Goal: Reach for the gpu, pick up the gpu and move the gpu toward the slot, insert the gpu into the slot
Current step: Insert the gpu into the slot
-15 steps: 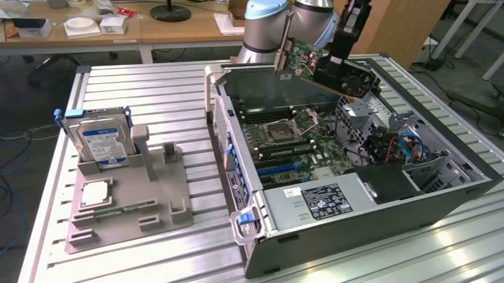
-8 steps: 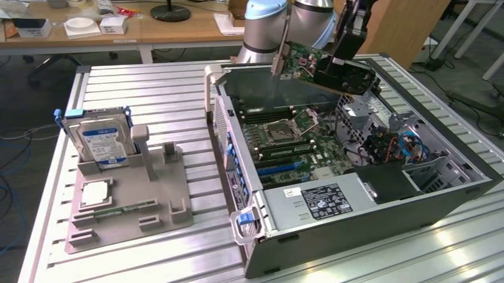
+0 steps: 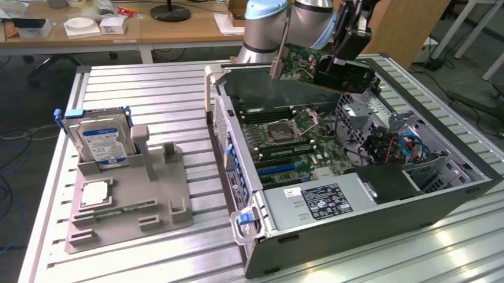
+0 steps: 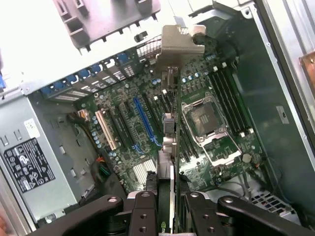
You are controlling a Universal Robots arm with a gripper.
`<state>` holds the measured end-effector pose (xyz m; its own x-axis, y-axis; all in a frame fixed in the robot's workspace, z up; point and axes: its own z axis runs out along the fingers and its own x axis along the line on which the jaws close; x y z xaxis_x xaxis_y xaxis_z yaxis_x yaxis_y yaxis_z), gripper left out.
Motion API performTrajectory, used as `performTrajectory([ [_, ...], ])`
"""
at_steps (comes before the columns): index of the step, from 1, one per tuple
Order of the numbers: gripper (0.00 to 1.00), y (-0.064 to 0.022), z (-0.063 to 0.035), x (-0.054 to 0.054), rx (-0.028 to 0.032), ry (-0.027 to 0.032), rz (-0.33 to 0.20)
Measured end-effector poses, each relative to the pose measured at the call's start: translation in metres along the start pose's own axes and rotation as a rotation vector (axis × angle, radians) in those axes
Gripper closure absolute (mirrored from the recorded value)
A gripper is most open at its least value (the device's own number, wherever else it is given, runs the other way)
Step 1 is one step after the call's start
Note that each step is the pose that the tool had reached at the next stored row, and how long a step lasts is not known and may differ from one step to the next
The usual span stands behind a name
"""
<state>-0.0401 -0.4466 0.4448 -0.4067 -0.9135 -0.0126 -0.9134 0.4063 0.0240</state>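
Here, the slatted metal table (image 3: pixel 157 88) carries an open computer case (image 3: pixel 441 194) along its edge on the exterior view's right, with the motherboard (image 3: pixel 315 147) exposed. A grey parts holder (image 3: pixel 126 200) sits near the opposite edge, a hard drive (image 3: pixel 98 138) standing upright in it. Above the case's far end, the gpu (image 3: pixel 303 62) hangs clear of the board, clamped in the gripper (image 3: pixel 340 59).
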Motion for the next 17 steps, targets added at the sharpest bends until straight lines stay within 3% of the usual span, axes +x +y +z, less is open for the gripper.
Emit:
performTrajectory([
  [13,0.74,0.0,0.0,-0.0001,-0.0029,0.0024,-0.177],
  [17,0.74,0.0001,0.0,-0.0001,-0.0032,0.0027,-0.193],
])
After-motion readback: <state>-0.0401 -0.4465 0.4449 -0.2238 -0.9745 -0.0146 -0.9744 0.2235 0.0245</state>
